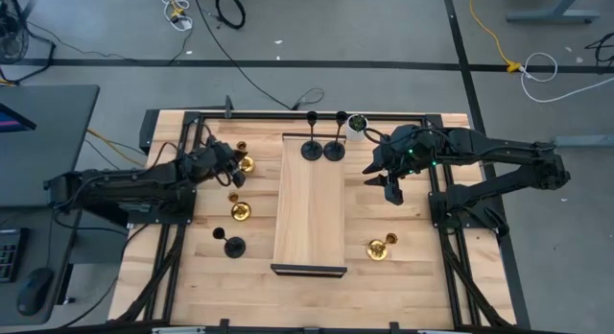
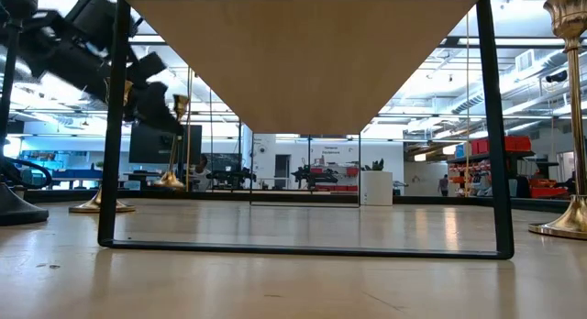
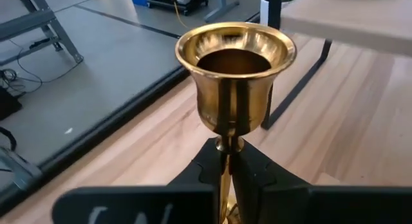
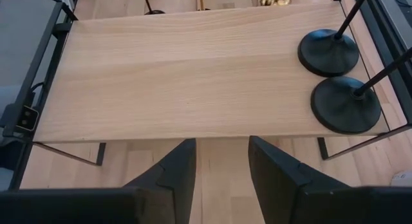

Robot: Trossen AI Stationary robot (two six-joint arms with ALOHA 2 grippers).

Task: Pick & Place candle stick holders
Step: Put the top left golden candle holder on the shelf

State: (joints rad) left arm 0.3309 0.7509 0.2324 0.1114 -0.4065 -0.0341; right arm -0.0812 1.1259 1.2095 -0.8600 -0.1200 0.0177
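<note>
My left gripper is left of the raised wooden shelf, shut on a brass holder that also shows in the high view. My right gripper hangs open and empty right of the shelf's far end. Two black holders stand on their round bases at the shelf's far end. On the table, a brass holder and a black holder stand left of the shelf. Another brass holder is to its right. My left gripper pinches the brass holder's thin stem between its two fingers, just below the cup. The fingers come from the table's left side and lie across the stem. The holder stands roughly upright, cup up; in the low view its base seems slightly off the table.
A small white pot with a green plant stands at the far edge beside the black holders. Black frame rails run along the table's sides and far edge. The shelf stands on thin black legs, and most of its top is bare.
</note>
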